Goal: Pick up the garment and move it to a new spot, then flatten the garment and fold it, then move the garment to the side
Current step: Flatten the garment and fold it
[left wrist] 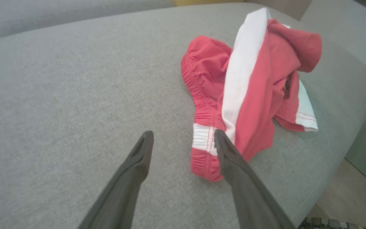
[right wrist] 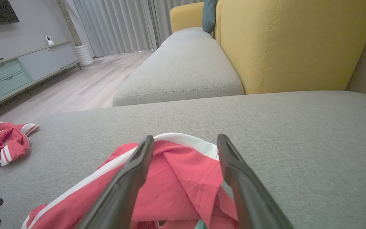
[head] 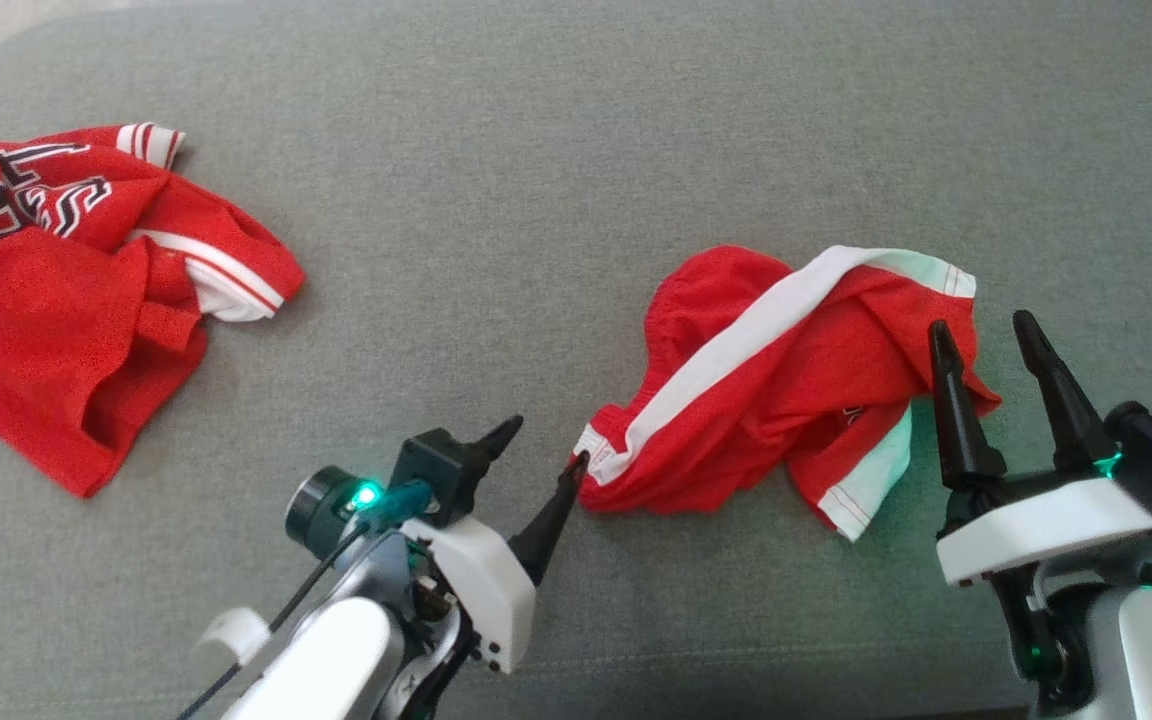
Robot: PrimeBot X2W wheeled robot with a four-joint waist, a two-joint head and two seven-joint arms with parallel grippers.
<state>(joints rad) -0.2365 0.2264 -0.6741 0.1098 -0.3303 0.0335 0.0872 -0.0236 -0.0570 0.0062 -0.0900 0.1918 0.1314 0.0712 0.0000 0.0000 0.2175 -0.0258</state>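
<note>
A: Grey sofa cushion right across the head view, and a yellow backrest behind it in the right wrist view. Biggest thing on it is the red jersey, heaped far out on the left, well apart from the action.

B: The one in play looks to be the red shorts, crumpled right of centre and nearer the front edge. The white side stripe runs diagonally across the heap.

A: How will they handle, do you reckon?

B: Light, thin and floppy, I'd say. No stiffness at all, so a pinch lifts one corner and the rest trails behind. Best holds to my eye are the gathered waistband at the near-left end, which is thicker and less slippery, and the hem corner on the right.

A: Left claw is low, angled in from the left, fingers spread wide with nothing between them. One fingertip is right at the waistband's end, touching or as good as.

B: Right claw is tilted nearly level at the shorts' right side, pointing away from the robot, jaws apart as well and holding nothing. The right wrist view has red cloth lying between and below its fingers, but whether they touch it I can't tell
</note>
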